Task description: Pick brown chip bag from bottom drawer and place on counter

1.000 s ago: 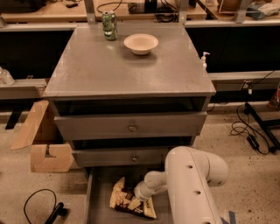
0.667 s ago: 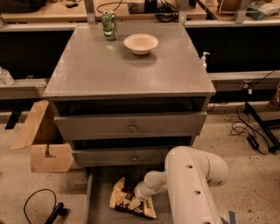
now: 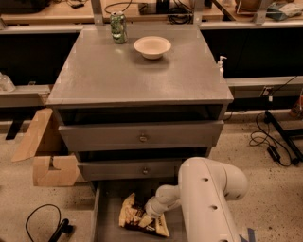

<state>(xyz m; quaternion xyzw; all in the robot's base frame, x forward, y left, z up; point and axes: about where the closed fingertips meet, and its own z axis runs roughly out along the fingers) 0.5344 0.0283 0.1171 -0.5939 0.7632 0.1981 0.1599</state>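
Observation:
The brown chip bag (image 3: 137,215) lies on the floor of the open bottom drawer (image 3: 105,222), tan edges and dark centre showing. My white arm reaches down from the lower right, and my gripper (image 3: 152,211) is down in the drawer right at the bag's right side, touching or overlapping it. The wrist hides the fingertips. The grey counter (image 3: 137,71) is the cabinet's top, above the two shut upper drawers.
A white bowl (image 3: 152,46) and a green soda can (image 3: 118,27) stand at the back of the counter. A cardboard box (image 3: 45,151) sits on the floor to the left. Cables lie on the floor at left (image 3: 45,222) and right (image 3: 272,142). A wooden workbench (image 3: 57,9) runs behind.

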